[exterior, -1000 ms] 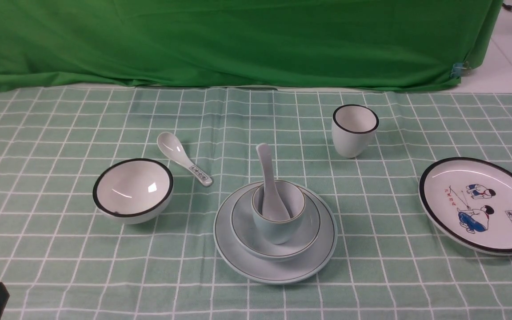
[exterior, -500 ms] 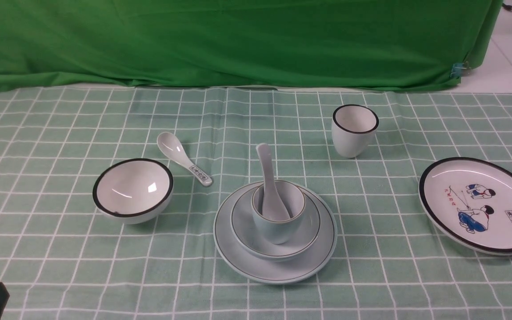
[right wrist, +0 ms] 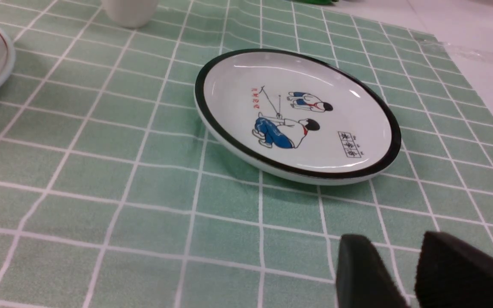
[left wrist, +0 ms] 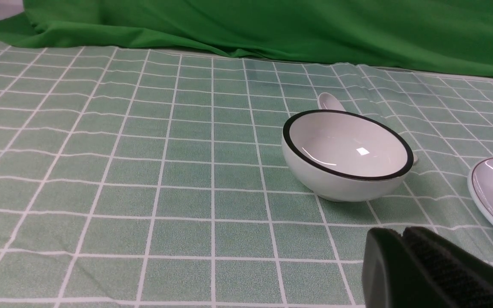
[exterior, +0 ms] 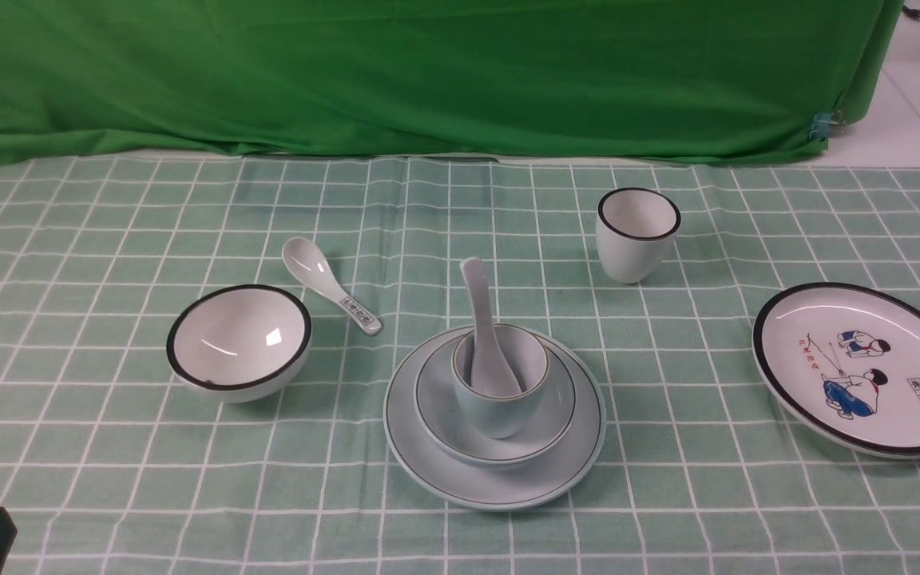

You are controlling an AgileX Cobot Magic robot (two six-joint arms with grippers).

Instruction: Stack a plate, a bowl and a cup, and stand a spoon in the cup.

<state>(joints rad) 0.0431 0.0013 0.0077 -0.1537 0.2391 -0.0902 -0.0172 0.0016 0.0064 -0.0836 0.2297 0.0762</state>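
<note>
Nothing has just moved: white ceramic spoon [exterior: 492, 363] in small pale-blue cup [exterior: 494, 411], shallow bowl [exterior: 436, 399], round plate [exterior: 500, 491]; stacking seems finished. My left fingers [left wrist: 384, 261] are closed, right fingers [right wrist: 360, 269] parted, both empty.

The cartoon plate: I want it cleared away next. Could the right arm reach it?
Probably yes: the right gripper is open, and nothing stands between it and the cartoon plate.
</note>
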